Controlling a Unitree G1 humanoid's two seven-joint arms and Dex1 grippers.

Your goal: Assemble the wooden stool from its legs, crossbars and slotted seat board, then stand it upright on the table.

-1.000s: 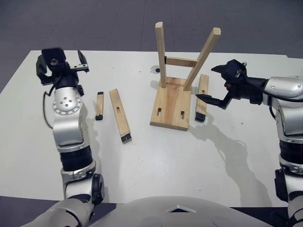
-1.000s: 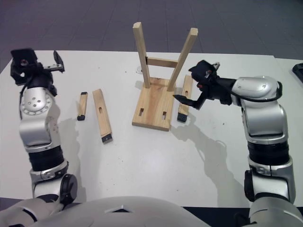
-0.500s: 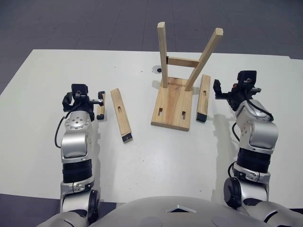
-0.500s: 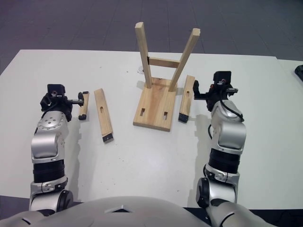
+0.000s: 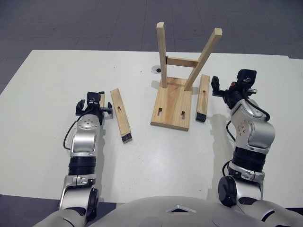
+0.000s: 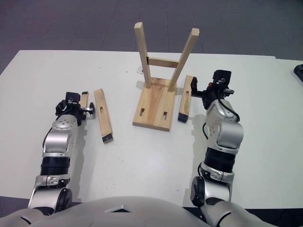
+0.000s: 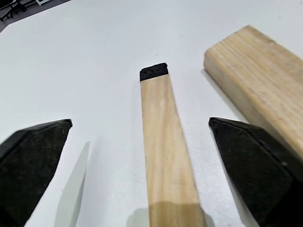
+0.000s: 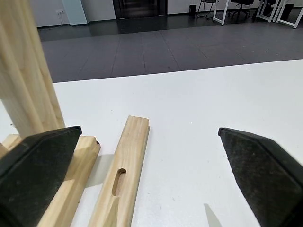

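the left claw (image 7: 140, 122) is spread astride a short black-tipped bar (image 7: 165, 156), whose near end is cut off. the right claw (image 8: 149, 130) gapes near a slotted leg (image 8: 124, 175)

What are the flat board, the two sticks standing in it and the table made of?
Board and sticks: pale bare wood, going by the grain lines; seemingly unvarnished. Table: smooth white matte top, perhaps laminate or paint; its core is hidden.
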